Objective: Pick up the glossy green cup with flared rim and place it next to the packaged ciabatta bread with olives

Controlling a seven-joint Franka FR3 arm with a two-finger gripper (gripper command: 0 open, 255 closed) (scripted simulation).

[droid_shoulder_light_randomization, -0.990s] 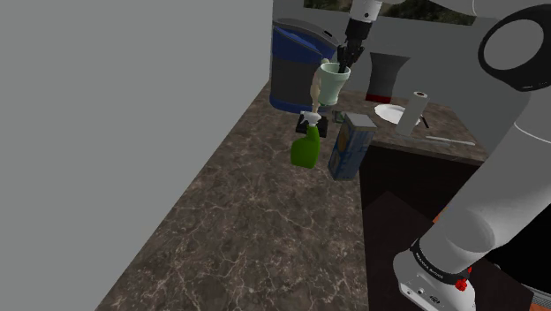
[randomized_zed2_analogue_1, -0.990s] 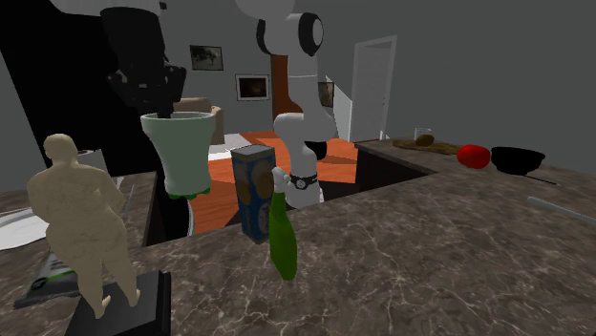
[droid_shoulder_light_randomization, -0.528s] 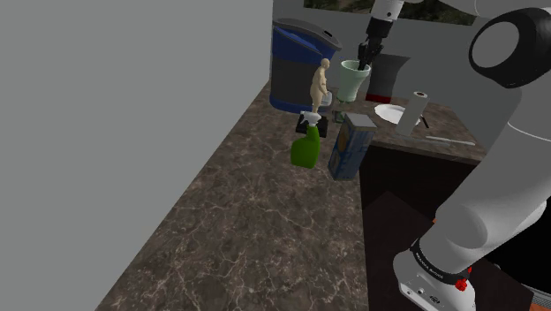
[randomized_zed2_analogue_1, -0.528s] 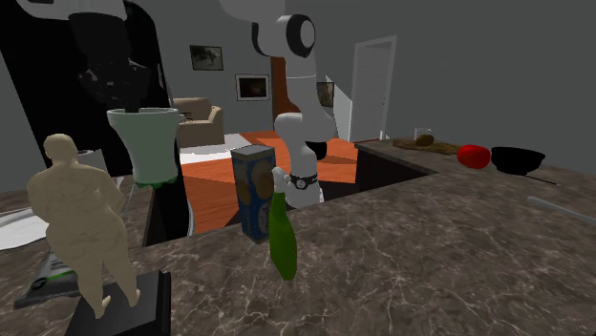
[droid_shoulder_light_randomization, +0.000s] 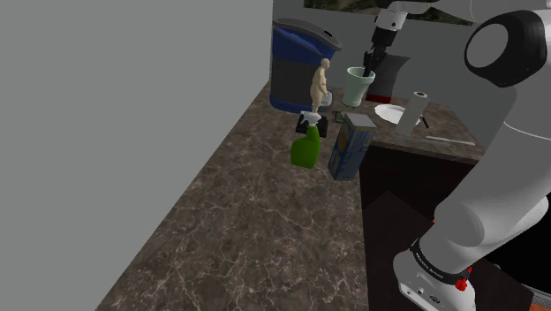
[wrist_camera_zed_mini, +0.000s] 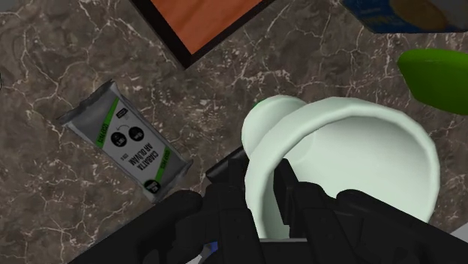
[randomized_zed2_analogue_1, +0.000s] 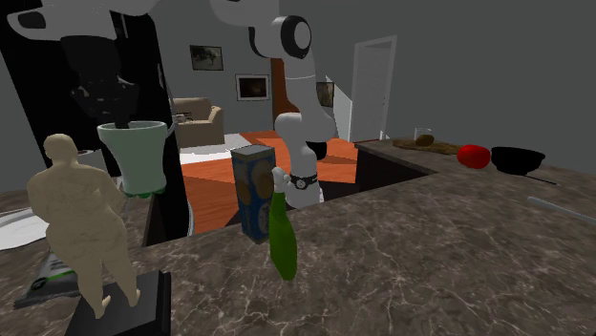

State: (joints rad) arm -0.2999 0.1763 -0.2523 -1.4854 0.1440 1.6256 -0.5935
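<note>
Claw (wrist_camera_zed_mini: 261, 192): closed on the rim of the cup, one black finger inside the mouth and one outside, the wall pinched between them. Also seen at (droid_shoulder_light_randomization: 368, 62) and (randomized_zed2_analogue_1: 117, 107), pointing down.
Fingers (wrist_camera_zed_mini: 294, 196): both press on the cup wall; no gap shows.
Cup (wrist_camera_zed_mini: 341, 161): pale green, glossy, rim flaring wide over a narrower base. Upright, hanging from my grip by one side of its rim (droid_shoulder_light_randomization: 358, 86) (randomized_zed2_analogue_1: 137, 157).
Cup height: low over the counter; I cannot tell whether its foot is clear of the stone.
Ciabatta pack (wrist_camera_zed_mini: 126, 142): grey wrapper with green stripes, lying flat on the counter. Near the cup's base, not touching it. One corner shows behind the figurine (randomized_zed2_analogue_1: 46, 277).
Counter (droid_shoulder_light_randomization: 256, 221): dark brown marble with pale veins.
Figurine (droid_shoulder_light_randomization: 321, 84): beige standing figure on a black block; just at the cup's left in the shoulder view (randomized_zed2_analogue_1: 81, 224).
Spray bottle (droid_shoulder_light_randomization: 306, 146): green, upright, nearer my stand than the figurine (randomized_zed2_analogue_1: 282, 239) (wrist_camera_zed_mini: 439, 75).
Box (droid_shoulder_light_randomization: 350, 146): blue, upright, just beside the spray bottle (randomized_zed2_analogue_1: 254, 191).
Plate (droid_shoulder_light_randomization: 389, 113): white, at the cup's right in the shoulder view.
Paper roll (droid_shoulder_light_randomization: 415, 110): white, upright, by the plate.
Bin (droid_shoulder_light_randomization: 300, 66): blue and grey, at the wall beyond the figurine.
Far counter: a red thing (randomized_zed2_analogue_1: 473, 155) and a black bowl (randomized_zed2_analogue_1: 517, 158), well apart from the cup.
</note>
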